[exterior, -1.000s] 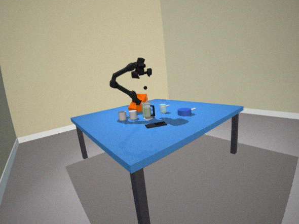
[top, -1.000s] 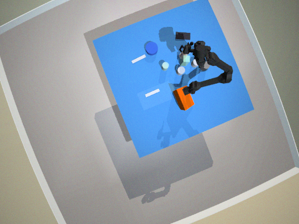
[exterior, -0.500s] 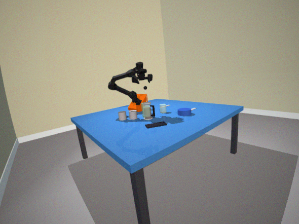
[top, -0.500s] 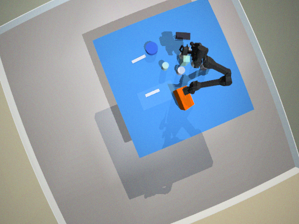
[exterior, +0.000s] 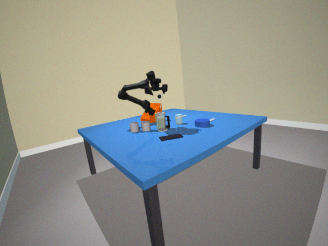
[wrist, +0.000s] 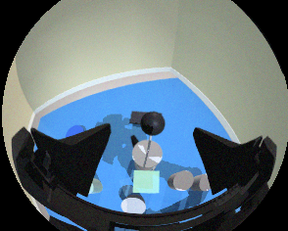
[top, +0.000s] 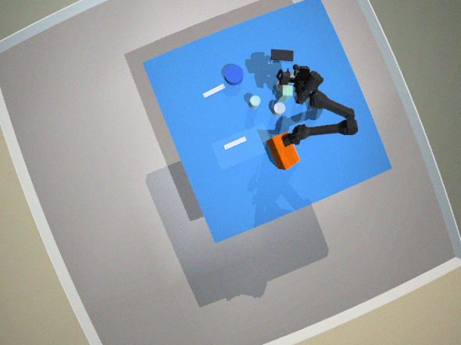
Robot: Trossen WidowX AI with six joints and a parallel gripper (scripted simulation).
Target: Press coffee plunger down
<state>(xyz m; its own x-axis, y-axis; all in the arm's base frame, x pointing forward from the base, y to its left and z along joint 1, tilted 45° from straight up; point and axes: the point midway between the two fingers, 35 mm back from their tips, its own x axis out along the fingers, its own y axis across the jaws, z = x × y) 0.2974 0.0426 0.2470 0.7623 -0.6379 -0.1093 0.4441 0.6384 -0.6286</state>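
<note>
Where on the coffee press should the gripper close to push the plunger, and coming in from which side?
On the black plunger knob, from straight above. It stands high over the press on a thin upright rod, and the open gripper already hangs just over it, fingers either side.

Bright blue table (exterior: pixel 194 150) w/ dark grey legs. Black robot arm (exterior: pixel 133 87) rising from an orange box (exterior: pixel 147 114). Coffee press (exterior: pixel 161 121): clear glass w/ pale green tint, black handle, black ball knob (exterior: pixel 159 96). Two light grey cups (exterior: pixel 134 127) beside it. Pale aqua mug (exterior: pixel 178 118). Deep blue dish (exterior: pixel 202 122), white bar near it. Flat black slab (exterior: pixel 170 137). Walls pale yellow, white skirting; floor grey w/ darker grey table shadows.
</note>
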